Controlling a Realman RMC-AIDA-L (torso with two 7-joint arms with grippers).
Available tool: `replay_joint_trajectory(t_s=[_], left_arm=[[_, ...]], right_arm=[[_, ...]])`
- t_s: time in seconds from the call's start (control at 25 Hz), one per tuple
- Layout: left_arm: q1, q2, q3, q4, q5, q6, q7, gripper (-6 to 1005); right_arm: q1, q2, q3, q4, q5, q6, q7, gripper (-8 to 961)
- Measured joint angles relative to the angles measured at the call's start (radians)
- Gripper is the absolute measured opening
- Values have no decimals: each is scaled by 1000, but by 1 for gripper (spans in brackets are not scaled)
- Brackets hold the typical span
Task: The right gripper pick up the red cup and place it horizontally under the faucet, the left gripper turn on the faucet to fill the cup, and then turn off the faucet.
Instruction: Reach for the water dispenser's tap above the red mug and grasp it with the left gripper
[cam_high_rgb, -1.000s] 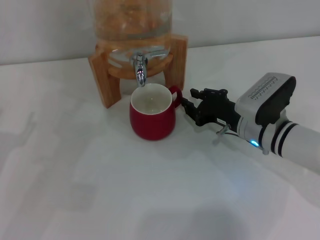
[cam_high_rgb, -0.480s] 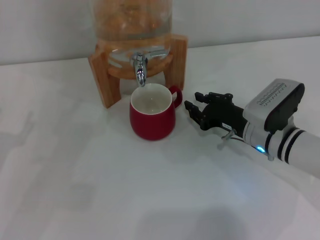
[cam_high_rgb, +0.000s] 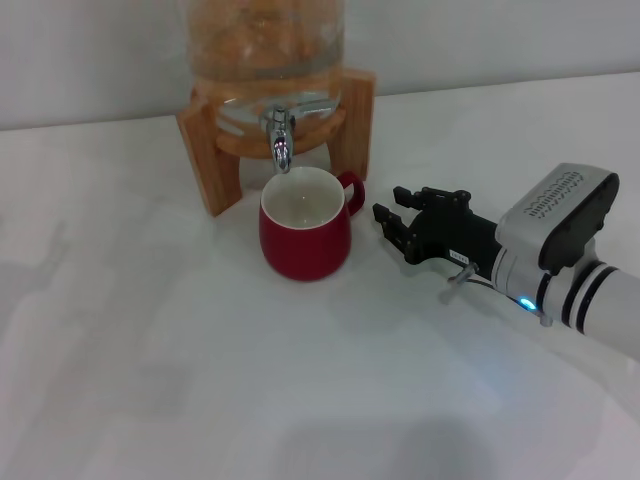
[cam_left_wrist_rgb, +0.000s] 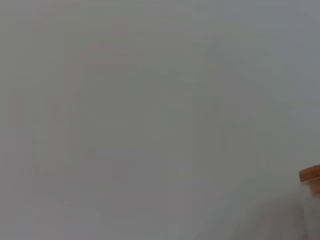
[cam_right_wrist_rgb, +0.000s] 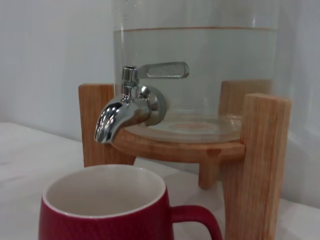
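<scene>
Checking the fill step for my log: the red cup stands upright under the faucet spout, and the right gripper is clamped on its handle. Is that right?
Not quite. The red cup does stand upright under the faucet spout, but the right gripper is not clamped on its handle: the head view shows it open and apart from the cup, off to the handle side, with bare table between them.

Right gripper (cam_high_rgb: 392, 220) at centre-right of the head view, fingers spread apart and empty; its white arm (cam_high_rgb: 610, 305) extends to the right edge, blue-green light at the wrist.
</scene>
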Motion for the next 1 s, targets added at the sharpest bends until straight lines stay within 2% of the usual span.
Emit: replay_joint_trajectory(t_s=[0.32,1.0], left_arm=[[-2,1,-1,0,-1,13,1,846],[-4,2,-1,8,-1,13,2,845]], right_arm=[[-12,-2,-1,0,-3,-15,11,347],[-59,-21,9,7,-11,-106,28,351]])
